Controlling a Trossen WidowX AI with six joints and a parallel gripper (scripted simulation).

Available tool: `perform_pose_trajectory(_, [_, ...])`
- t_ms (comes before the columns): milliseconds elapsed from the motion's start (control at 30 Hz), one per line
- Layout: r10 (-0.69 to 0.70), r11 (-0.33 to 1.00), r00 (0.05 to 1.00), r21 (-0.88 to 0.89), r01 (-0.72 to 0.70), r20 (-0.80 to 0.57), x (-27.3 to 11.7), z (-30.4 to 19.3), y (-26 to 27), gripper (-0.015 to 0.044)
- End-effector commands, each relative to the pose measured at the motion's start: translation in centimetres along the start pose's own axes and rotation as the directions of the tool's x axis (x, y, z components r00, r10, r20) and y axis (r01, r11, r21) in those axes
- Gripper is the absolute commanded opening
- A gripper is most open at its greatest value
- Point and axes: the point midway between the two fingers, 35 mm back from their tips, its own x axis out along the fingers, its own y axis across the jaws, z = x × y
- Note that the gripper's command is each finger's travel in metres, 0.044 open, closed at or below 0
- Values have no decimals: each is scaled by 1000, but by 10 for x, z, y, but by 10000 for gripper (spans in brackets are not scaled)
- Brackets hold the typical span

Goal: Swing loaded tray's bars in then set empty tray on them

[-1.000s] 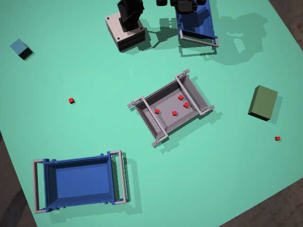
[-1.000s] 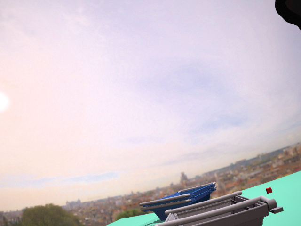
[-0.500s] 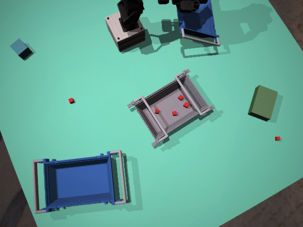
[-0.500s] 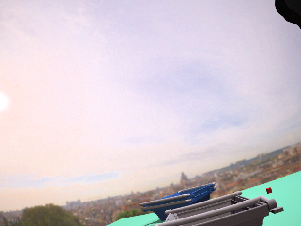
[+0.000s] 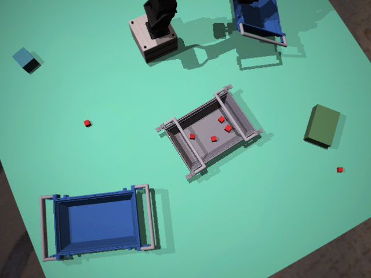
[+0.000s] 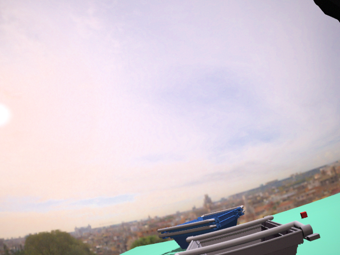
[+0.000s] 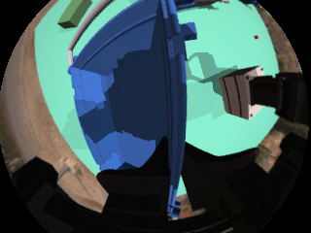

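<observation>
The loaded grey tray (image 5: 221,153) (image 6: 277,246) stands at the middle of the top view, with several red blocks (image 5: 213,138) on its floor. Its left bar (image 5: 196,152) and right bar (image 5: 231,117) both lie in across its top. An empty blue tray (image 5: 260,14) (image 7: 177,107) is off the table at the top right, tilted, its near wire bar (image 5: 263,39) out over its end. My gripper (image 7: 168,139) is shut on this tray's long side wall, one finger inside and one outside. In the top view the fingertips are out of frame; the tray's far end is cut off.
A second empty blue tray (image 5: 101,222) (image 6: 184,238) stands at the lower left, bars out. A green box (image 5: 323,124) (image 7: 75,12) stands right, a blue box (image 5: 22,58) upper left. Loose red blocks (image 5: 87,123) (image 5: 339,169) lie either side. The robot base (image 5: 160,46) (image 7: 238,94) is at the top.
</observation>
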Motion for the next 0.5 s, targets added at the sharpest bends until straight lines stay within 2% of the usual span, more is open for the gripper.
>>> perform_pose_trajectory(0, [36, 999, 999, 0, -36, -9, -21, -5, 20, 0])
perform_pose_trajectory(467, [38, 999, 999, 0, -38, -9, -56, -14, 55, 0])
